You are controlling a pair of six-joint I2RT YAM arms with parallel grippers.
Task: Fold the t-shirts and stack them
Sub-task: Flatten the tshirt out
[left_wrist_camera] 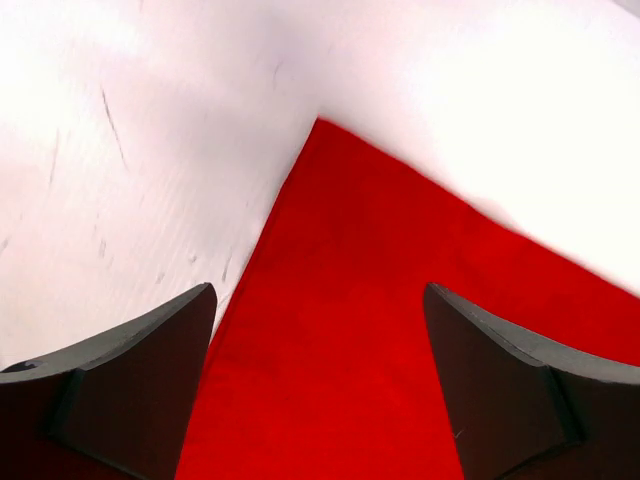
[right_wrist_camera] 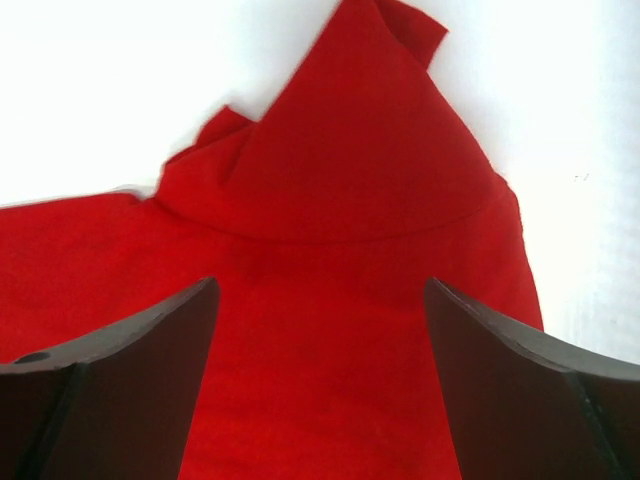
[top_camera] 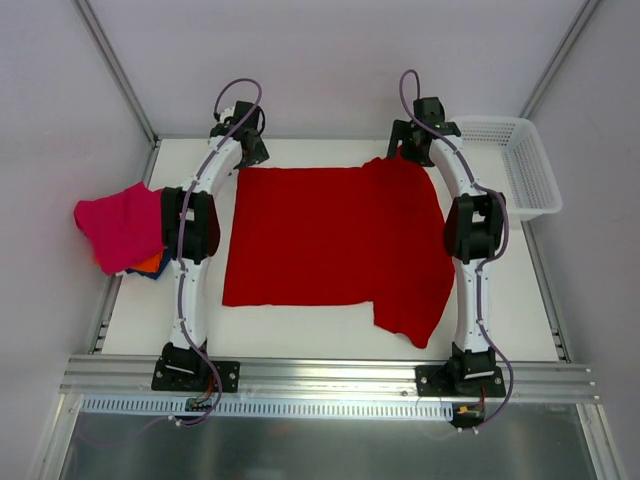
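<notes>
Your left jaws stand wide apart and grip nothing. A corner of the red t-shirt (left_wrist_camera: 330, 330) lies flat on the tabletop (left_wrist_camera: 120, 150) under the gap between them, its tip pointing away past the jaws. Your right jaws are just as wide and empty, over a rumpled, peaked fold of the same shirt. The magenta-pink t-shirt (top_camera: 118, 225) and orange t-shirt (top_camera: 150, 264) sit well outside your left jaws.

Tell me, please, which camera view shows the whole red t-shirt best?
The top external view: the red t-shirt lies spread out there, seen almost whole. The left wrist view shows only one corner of it; the right wrist view shows only a bunched, folded part.
</notes>
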